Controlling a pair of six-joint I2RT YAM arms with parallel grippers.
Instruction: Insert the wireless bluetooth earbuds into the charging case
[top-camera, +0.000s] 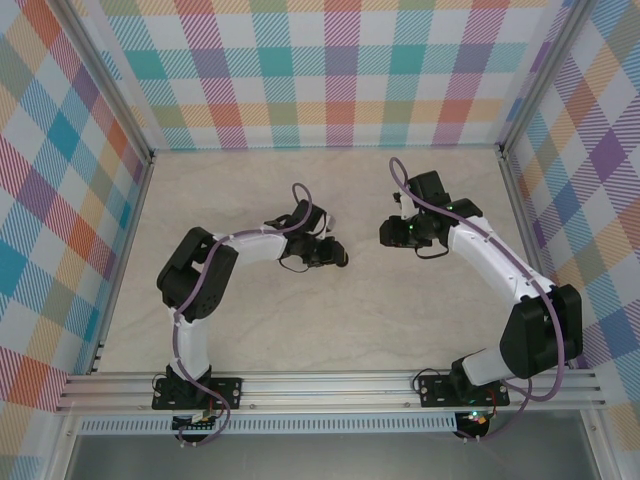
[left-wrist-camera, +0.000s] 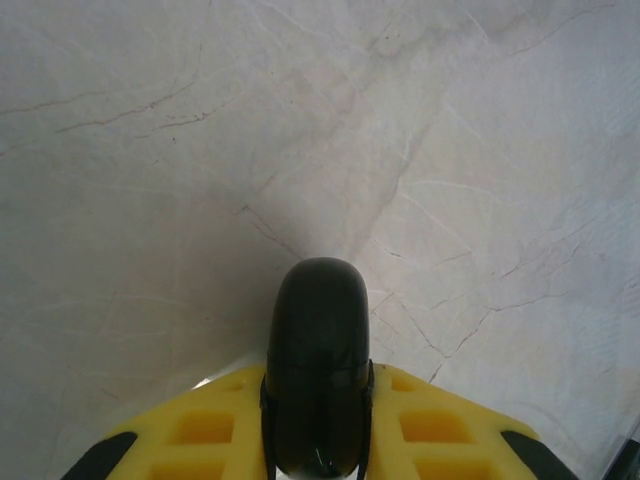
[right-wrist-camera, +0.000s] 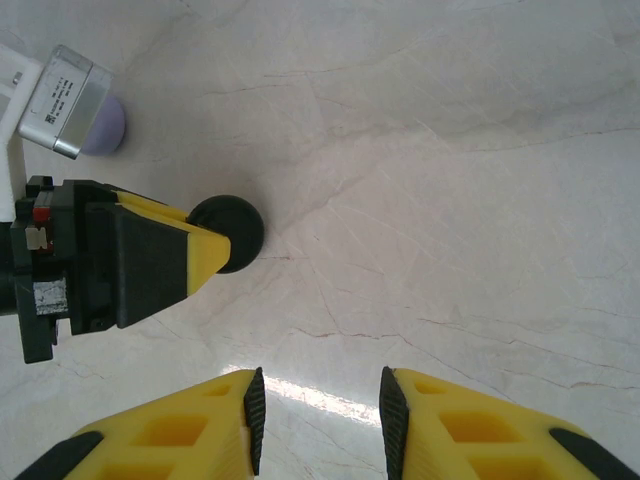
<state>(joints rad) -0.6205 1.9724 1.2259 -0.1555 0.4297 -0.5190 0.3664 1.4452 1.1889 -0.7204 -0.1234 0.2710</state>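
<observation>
Bright, even light leaves only faint shadows on the table (right-wrist-camera: 450, 200). A glare streak (right-wrist-camera: 310, 392) crosses it, and the close black case (left-wrist-camera: 318, 350) looks slightly soft.

the black case (left-wrist-camera: 318, 330) is a glossy, rounded puck, seen edge-on and standing upright between the fingers of the left gripper (left-wrist-camera: 318, 395), which press on both its flat sides. its rounded end sticks out past the fingertips. it seems closed, though the seam is hard to make out. from the right gripper (right-wrist-camera: 320, 410) it sits ahead and to the left. the lavender case (right-wrist-camera: 103, 128), pale and round, lies on the table (right-wrist-camera: 450, 200) beyond the left gripper, half hidden behind it.
</observation>
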